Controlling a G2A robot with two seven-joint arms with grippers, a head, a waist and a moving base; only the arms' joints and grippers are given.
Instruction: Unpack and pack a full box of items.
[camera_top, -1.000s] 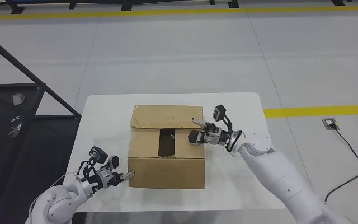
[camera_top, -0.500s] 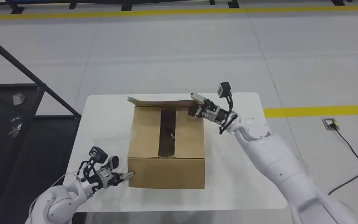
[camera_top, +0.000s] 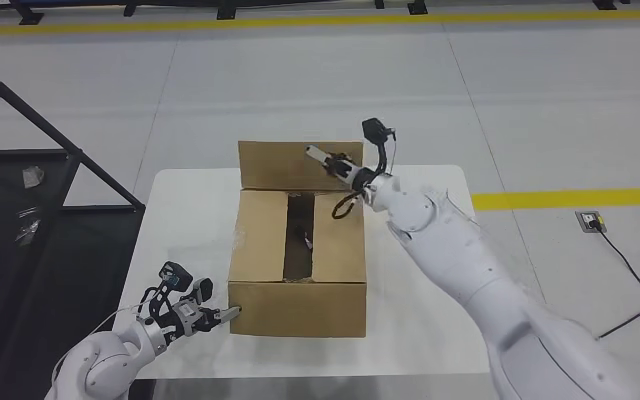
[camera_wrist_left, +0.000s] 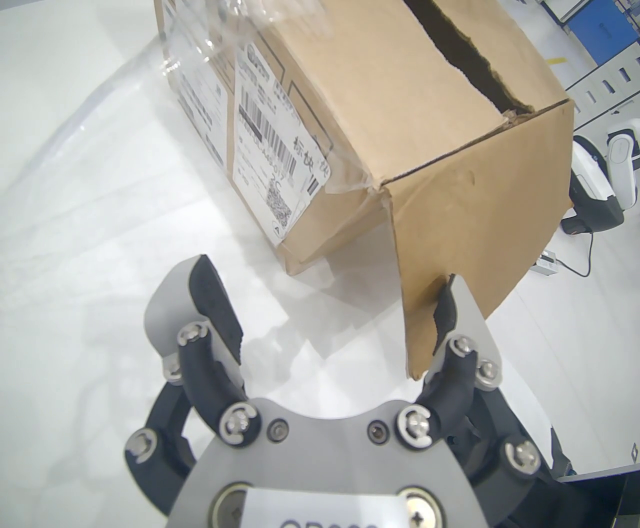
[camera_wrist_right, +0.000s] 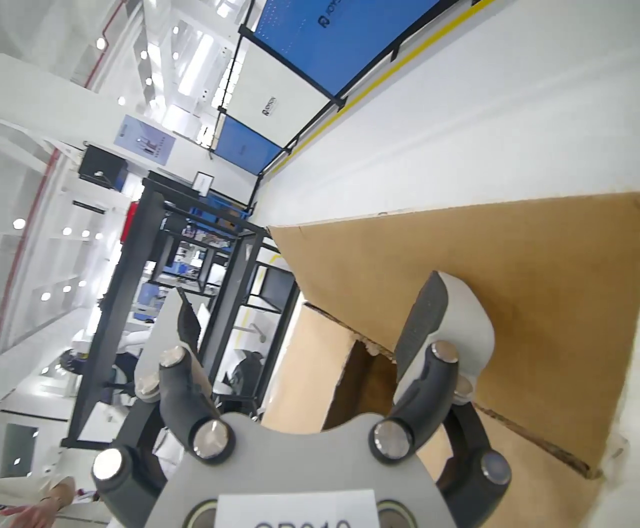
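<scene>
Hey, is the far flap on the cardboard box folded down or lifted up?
Lifted up. The far flap stands raised above the box, with the right gripper at its edge; the side flaps lie flat.

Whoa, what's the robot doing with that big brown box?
It is opening the cardboard box on the white table. The right gripper, fingers open, is up against the far flap, which stands lifted at the box's back edge. The two flaps underneath lie flat, with a dark gap between them, so part of the inside is visible. The left gripper sits open at the box's near corner, one finger touching the cardboard.
</scene>
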